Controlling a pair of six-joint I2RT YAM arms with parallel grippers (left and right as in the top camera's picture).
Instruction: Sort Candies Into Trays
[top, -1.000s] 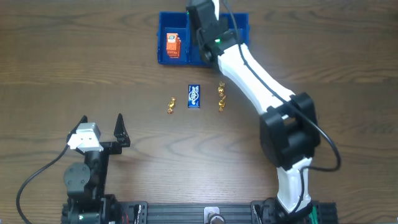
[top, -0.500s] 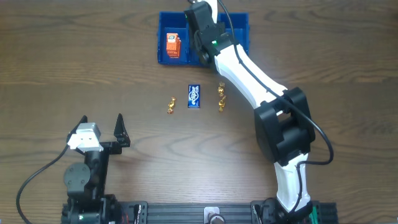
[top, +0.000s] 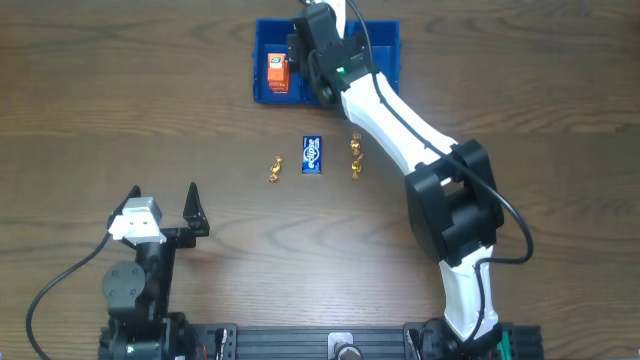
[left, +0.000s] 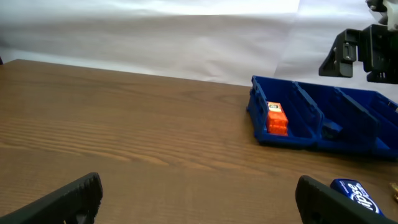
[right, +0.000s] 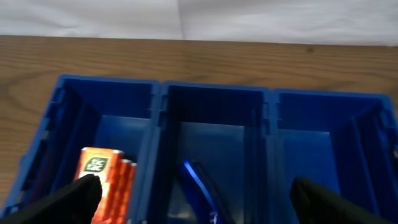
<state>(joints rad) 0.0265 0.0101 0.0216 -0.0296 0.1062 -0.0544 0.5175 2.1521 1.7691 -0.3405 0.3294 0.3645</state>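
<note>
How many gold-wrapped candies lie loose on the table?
3. One gold candy lies left of the blue packet. Two lie right of it: one nearer the blue tray, the other farther from it. The right arm may hide more.

Bright, even light from above; soft, faint shadows on the tabletop (top: 560, 120); tray (left: 283, 140) compartments darker inside.

a blue three-bin tray (top: 259, 60) holds an orange box (top: 278, 72) in its left bin and a blue candy (right: 199, 180) in the middle. near it a blue packet (top: 313, 154) lies flat between three gold candies (top: 277, 168).
</note>
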